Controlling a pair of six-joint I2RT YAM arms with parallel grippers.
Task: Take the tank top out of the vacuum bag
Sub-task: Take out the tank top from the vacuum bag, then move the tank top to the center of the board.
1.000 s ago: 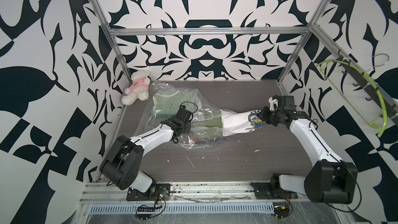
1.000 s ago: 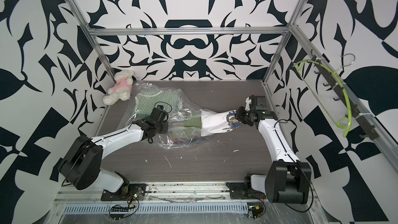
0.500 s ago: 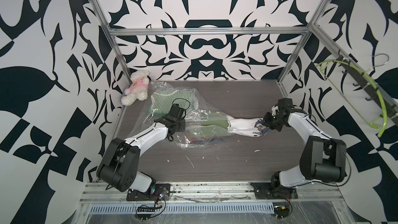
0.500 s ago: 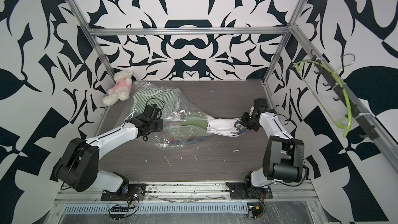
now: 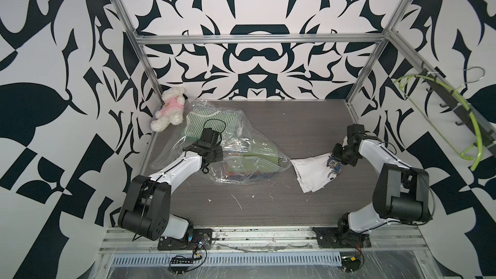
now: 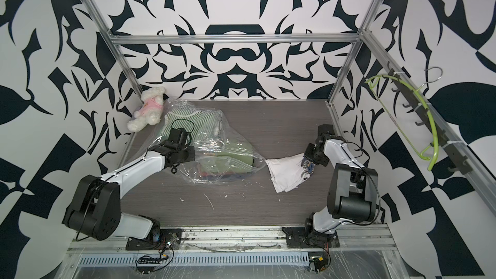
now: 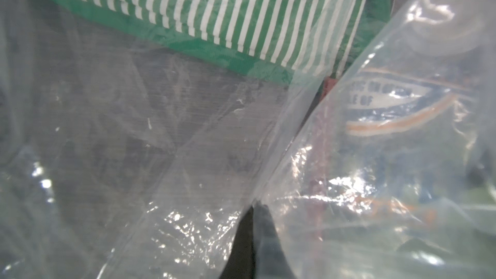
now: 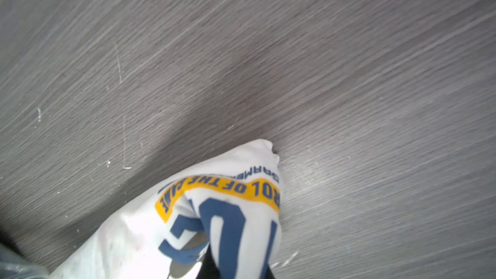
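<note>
Right pincer (image 5: 335,157), right of centre in both top views, is clamped narrow on a bunched edge of the white tank top (image 5: 312,174); the right wrist view shows the tank top (image 8: 228,210), printed in blue and yellow, wrapped over the closed jaws; from that grip the cloth drapes down and to the left onto the grey table (image 5: 268,205), nearer the lower edge of the frame than anything else lying there; its pointed left corner meets the mouth of the vacuum bag (image 5: 241,165), touching it or just outside, too close to tell; left pincer (image 5: 218,155), left of centre, is pinched shut on a fold of that clear plastic, which gathers at its tips in the left wrist view (image 7: 255,206); a pale green garment (image 5: 257,154) lies inside the bag; farther back, upper left on the table, a striped garment (image 5: 212,119) in green and white shows through the film; beyond it a white plush toy (image 5: 169,110) in pink leans in the far left corner. By my judgement the drawing-out is almost finished; the next move calls for carrying the top rightward, clear of the mouth, with the left arm anchoring the bag, then letting go.
</note>
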